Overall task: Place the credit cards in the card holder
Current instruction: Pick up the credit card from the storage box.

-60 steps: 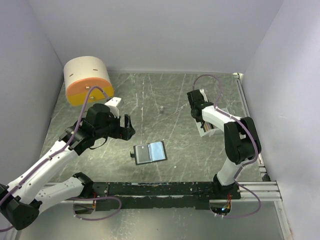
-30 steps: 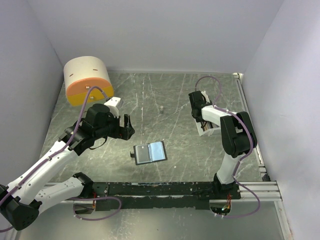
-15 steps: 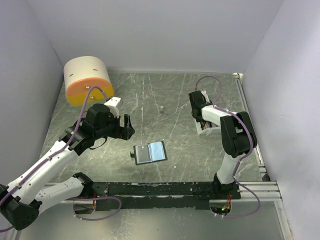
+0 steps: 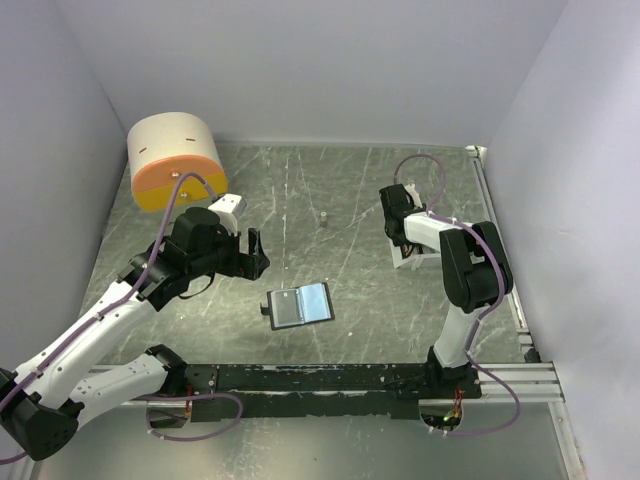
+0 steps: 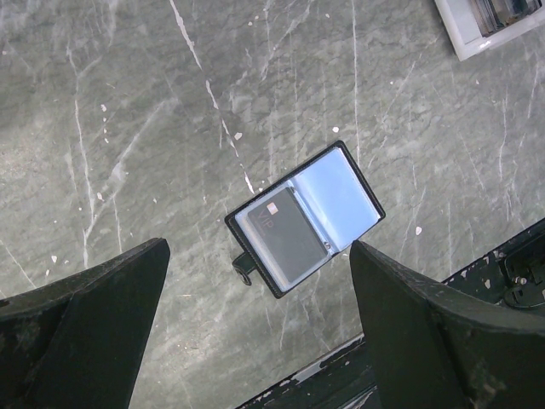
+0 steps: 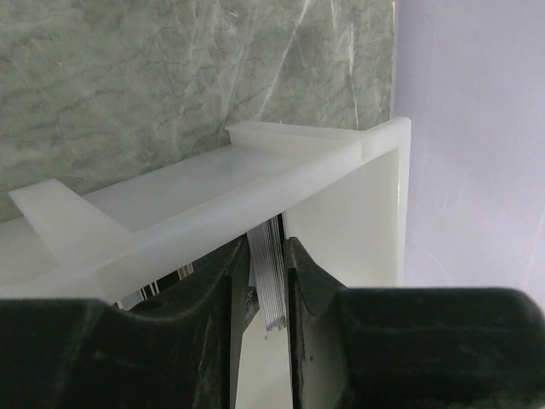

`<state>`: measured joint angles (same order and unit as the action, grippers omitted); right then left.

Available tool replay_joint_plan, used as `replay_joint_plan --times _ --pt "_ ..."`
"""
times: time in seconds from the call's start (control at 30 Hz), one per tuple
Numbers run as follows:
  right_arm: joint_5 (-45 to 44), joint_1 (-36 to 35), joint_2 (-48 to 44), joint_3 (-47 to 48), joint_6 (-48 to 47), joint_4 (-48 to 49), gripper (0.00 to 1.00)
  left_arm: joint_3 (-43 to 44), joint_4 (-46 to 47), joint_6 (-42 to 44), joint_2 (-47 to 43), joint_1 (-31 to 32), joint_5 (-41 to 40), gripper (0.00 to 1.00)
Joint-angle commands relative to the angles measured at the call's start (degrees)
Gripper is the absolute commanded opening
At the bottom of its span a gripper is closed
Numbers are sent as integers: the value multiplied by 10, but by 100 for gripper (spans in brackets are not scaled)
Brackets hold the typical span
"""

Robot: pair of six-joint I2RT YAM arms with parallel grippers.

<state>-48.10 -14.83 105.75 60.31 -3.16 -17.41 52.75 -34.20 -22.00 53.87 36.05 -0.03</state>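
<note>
**Right gripper straddles the cards in the tray while the wallet lies open mid-table**

Over on the right side, the right gripper (image 6: 269, 256) is down inside the white open-topped plastic tray (image 6: 255, 183), and look at those black fingers (image 6: 213, 290). They are drawn in narrow, one on each side of a stack of thin, grey-edged credit cards (image 6: 271, 298) standing on edge. The stack doesn't quite fill the gap between them, so that reads as not yet a pinch on the cards. How many are between the fingers can't be made out from here.

Now to the left gripper (image 4: 256, 253). It hangs above the marbled grey-green table (image 4: 350, 180), jaws spread wide and nothing between them. Its own camera looks straight down at the small black bifold card holder (image 5: 304, 220), which sits framed between the two fingertips.

The card holder lies flat and open near the front edge of the table, between the two arms and well apart from the tray. One dark card (image 5: 285, 237) sits in one inner pocket — the other, bluish-grey pocket shows bare. Its little snap tab sticks out on the dark card's side.

Back left stands the round cream-and-orange box (image 4: 172, 150), against the wall and away from everything else.
</note>
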Motion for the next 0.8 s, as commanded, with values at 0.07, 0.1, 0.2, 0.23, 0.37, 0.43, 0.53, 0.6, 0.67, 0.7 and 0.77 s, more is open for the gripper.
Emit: replay_joint_plan --times 0.07,0.1,0.2,0.23,0.37,0.43,0.53,0.6,0.67,0.7,0.77 --pt "-17 12 18 0 -4 -1 23 -5 -1 6 -3 1 -13 99" --pt "-15 14 17 1 -5 0 23 -5 -1 7 -3 2 -13 99" --pt "-10 17 19 7 -6 -5 21 -5 0 8 -2 1 -12 99" --pt "-11 19 18 8 -7 -7 19 -5 0 7 -2 2 -12 99" --pt "-9 20 4 11 -9 -9 10 -5 0 8 -2 1 -13 99" --pt "-6 19 -6 9 -13 -8 5 -5 0 7 -1 2 -12 99" --pt "-4 20 -17 11 -13 -11 0 -5 0 8 -1 1 -12 99" --pt "-5 19 -22 13 -13 -16 0 -5 0 7 -1 2 -12 99" --pt "-6 19 -25 14 -12 -18 0 -6 0 8 -1 1 -11 99" --pt "-7 20 -27 14 -13 -20 0 -6 0 7 -1 1 -10 99" --pt "-10 19 -29 15 -13 -22 0 -6 0 8 -1 2 -11 99"
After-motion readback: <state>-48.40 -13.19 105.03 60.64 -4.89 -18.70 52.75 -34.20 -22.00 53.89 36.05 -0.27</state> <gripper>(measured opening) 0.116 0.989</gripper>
